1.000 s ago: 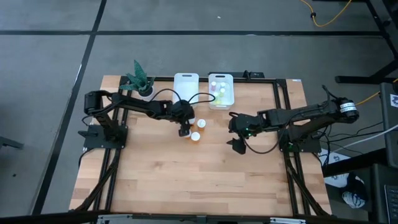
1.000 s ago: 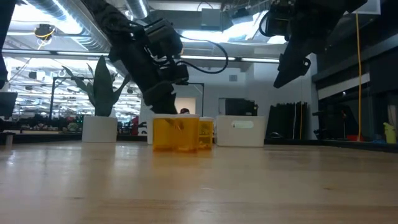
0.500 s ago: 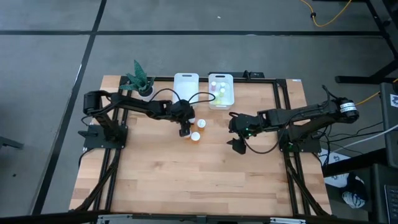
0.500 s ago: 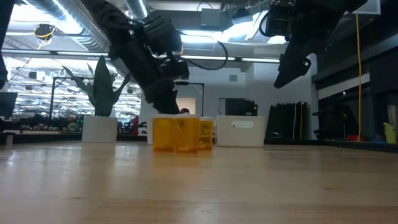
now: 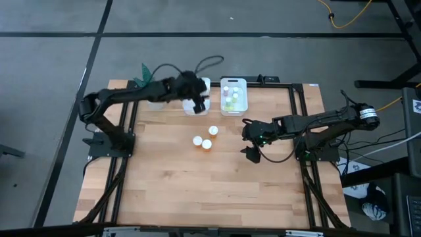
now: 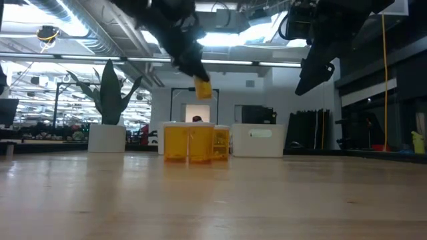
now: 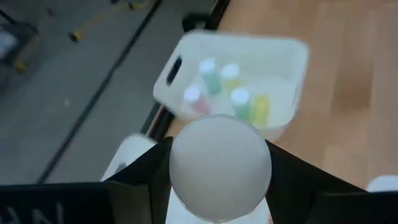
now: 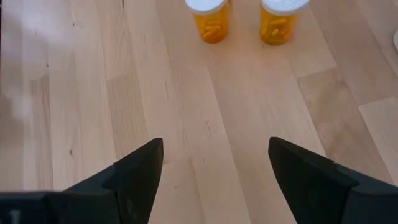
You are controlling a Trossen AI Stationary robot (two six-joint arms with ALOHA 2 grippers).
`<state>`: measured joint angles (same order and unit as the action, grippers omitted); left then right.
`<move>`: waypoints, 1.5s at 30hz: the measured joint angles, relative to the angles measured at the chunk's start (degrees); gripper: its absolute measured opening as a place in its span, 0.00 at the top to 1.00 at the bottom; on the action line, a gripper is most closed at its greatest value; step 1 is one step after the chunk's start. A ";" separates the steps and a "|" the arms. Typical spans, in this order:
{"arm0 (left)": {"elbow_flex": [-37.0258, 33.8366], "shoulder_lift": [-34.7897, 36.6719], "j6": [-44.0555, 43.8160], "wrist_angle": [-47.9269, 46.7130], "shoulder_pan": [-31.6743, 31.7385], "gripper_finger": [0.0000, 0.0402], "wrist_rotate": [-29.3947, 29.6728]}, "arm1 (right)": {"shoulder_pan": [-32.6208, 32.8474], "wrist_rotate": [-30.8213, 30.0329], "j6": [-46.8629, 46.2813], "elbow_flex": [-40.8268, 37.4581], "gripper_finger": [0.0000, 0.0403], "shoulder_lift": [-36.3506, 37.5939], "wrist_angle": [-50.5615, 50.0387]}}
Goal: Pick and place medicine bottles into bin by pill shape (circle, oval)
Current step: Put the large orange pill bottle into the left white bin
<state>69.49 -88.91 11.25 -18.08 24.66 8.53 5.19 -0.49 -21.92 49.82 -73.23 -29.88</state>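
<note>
medicine bottles, small round ones with white caps, are split between bin, table and gripper. the white rectangular plastic bin on the right (image 5: pixel 233 96) holds four small bottles with pale green, pink and yellowish bodies (image 7: pixel 214 79). the second white rectangular bin (image 5: pixel 195 84), just left of it, is mostly covered by the left arm, so i cannot tell what is in it. the left gripper (image 5: pixel 197 100) hangs in the air over that bin, its dark fingers (image 7: pixel 144 176) clenched on an orange-amber bottle with a white cap (image 7: pixel 219 167), seen lifted well above the table in the low view (image 6: pixel 203 88). three more orange-amber white-capped bottles (image 5: pixel 206 137) stand upright on the light wooden table (image 5: pixel 210 184), close together, between the bins and the table's middle. a small potted green plant (image 5: pixel 146 80) stands at the back left corner. the right gripper (image 5: pixel 250 139) waits near the table's middle right, fingers (image 8: pixel 134 174) spread apart and holding nothing.
</note>
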 joint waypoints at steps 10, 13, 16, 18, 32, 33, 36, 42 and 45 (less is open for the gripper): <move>0.03 -10.76 -3.11 1.24 10.61 0.54 -5.18 | -0.01 0.02 -0.10 -1.53 0.27 0.00 -0.38; 0.03 -13.04 -3.13 4.08 11.70 0.54 -5.01 | 0.00 0.02 -0.08 -1.53 0.27 0.00 -0.19; 0.03 -14.32 -3.19 4.00 12.70 0.54 -4.64 | 0.00 0.02 -0.08 -1.53 0.27 0.00 -0.18; 0.03 -15.08 -3.63 3.79 13.07 0.53 -4.83 | 0.00 0.02 -0.08 -1.53 0.27 0.00 -0.14; 0.17 -15.54 -6.39 4.13 13.28 0.34 -4.99 | -0.02 0.07 -0.32 -1.53 0.27 0.00 0.02; 0.51 -15.27 -6.35 3.68 13.04 0.33 -4.93 | -0.02 0.07 -0.32 -1.53 0.27 0.00 0.04; 2.58 -14.27 -6.36 1.74 11.54 0.33 -5.06 | -0.02 0.07 -0.29 -1.53 0.27 0.00 0.03; 6.67 -9.87 -6.42 -6.94 6.38 0.34 -5.02 | -0.02 0.07 -0.28 -1.53 0.27 0.00 0.01; 7.00 -6.29 -6.49 -11.07 2.95 0.35 -5.04 | -0.02 0.06 -0.25 -1.53 0.27 0.00 -0.01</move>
<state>76.49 -95.20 4.75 -29.15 27.62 3.49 5.17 -0.43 -22.17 48.29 -73.23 -29.89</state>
